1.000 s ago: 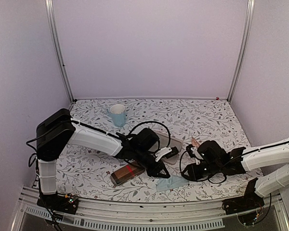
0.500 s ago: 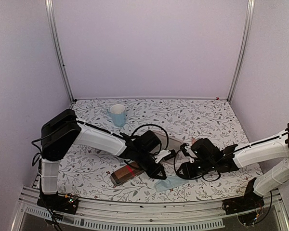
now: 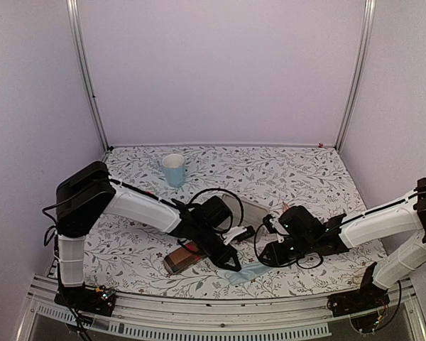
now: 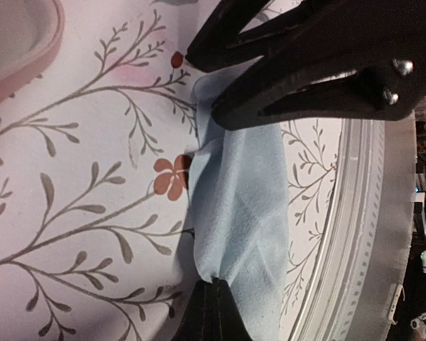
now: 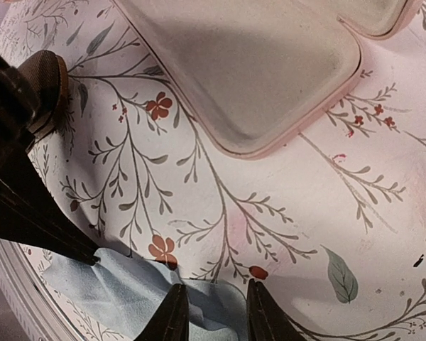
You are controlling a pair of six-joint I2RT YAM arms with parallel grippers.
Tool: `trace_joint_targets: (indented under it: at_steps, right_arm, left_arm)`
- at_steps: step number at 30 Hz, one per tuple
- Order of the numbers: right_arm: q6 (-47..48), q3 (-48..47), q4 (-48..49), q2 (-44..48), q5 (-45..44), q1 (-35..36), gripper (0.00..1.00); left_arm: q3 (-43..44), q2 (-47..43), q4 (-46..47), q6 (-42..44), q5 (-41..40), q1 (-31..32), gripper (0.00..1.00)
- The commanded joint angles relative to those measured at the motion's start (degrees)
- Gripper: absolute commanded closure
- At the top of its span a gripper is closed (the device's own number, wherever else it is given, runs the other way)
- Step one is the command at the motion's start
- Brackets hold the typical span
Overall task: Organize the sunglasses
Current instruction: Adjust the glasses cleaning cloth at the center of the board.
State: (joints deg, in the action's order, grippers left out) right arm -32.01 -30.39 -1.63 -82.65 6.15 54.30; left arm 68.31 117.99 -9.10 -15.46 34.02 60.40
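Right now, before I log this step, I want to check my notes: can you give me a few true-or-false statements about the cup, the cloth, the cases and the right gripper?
1. A blue cup stands near the back of the table. True.
2. The cloth is red. False: it is pale blue.
3. The right gripper has its fingers apart, with the cloth's edge between them. True.
4. The pink case is closed. False: it lies open, its grey inside showing.
5. The brown case lies to the right of the right gripper. False: it lies by the left arm, left of the cloth.
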Motion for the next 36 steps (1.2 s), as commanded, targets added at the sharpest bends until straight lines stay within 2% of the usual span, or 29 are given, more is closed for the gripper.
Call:
trace_joint_targets:
  at_steps: [1,5,8,15,18,31,36]
  right_arm:
    - [0.50,0.11,1.08,-1.05,1.15,-0.32,0.72]
    - [0.47,0.70,1.66,-0.11,2.35,-0.28,0.75]
    - [0.41,1.33,1.52,1.09,2.39,-0.31,0.80]
    - [-0.10,2.04,0.34,3.13,1.40,-0.25,0.80]
    - [-0.03,1.92,0.40,3.00,1.32,-0.30,0.84]
    - [0.02,1.95,0.56,3.13,1.57,-0.27,0.84]
    - [0.00,2.01,0.34,3.57,1.53,-0.27,0.84]
  left_arm:
    - [-1.38,-1.28,-0.35,-0.84,1.92,-0.05,1.00]
    - [-1.25,-1.72,-0.30,-0.88,0.91,-0.01,0.97]
    - [-1.46,-2.87,-0.46,-1.14,-1.12,-0.02,0.92]
    - [-3.10,-7.77,-0.43,-1.83,-6.09,-0.29,0.78]
    - [-4.02,-9.08,-0.48,-2.19,-7.04,-0.48,0.71]
    - [-10.94,-11.01,2.46,-6.47,-2.91,-0.23,0.55]
    - [-11.53,-9.82,5.44,-7.37,0.53,-0.34,0.55]
